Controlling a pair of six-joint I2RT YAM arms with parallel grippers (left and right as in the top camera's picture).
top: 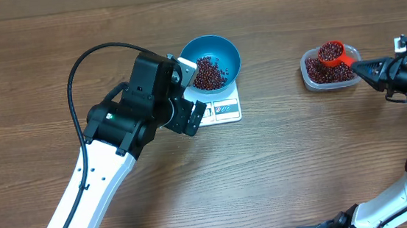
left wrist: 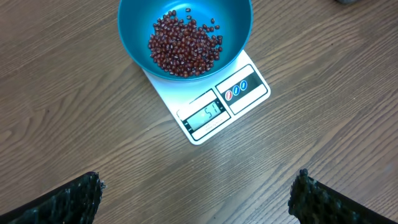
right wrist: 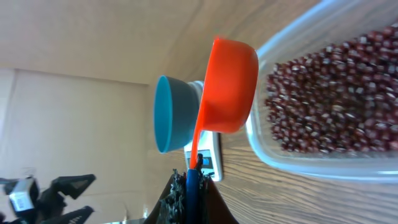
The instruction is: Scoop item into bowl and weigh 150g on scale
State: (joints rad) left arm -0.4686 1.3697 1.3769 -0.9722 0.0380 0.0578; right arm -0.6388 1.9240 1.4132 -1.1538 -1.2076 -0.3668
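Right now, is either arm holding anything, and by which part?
The right end effector grips the orange scoop by the end of its handle. The left end effector is open and holds nothing.

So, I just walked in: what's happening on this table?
The right gripper, shut on an orange plastic scoop heaped with small dark red-brown beans, holds it over the clear plastic tub. The round blue bowl sits on the flat white scale, partly filled; the display reads 51. The left gripper hovers open nearby.

The bowl (top: 229,51) is blue, beans (top: 209,73) dark red-brown, scale (top: 225,110) white (scoop (right wrist: 227,87) orange).
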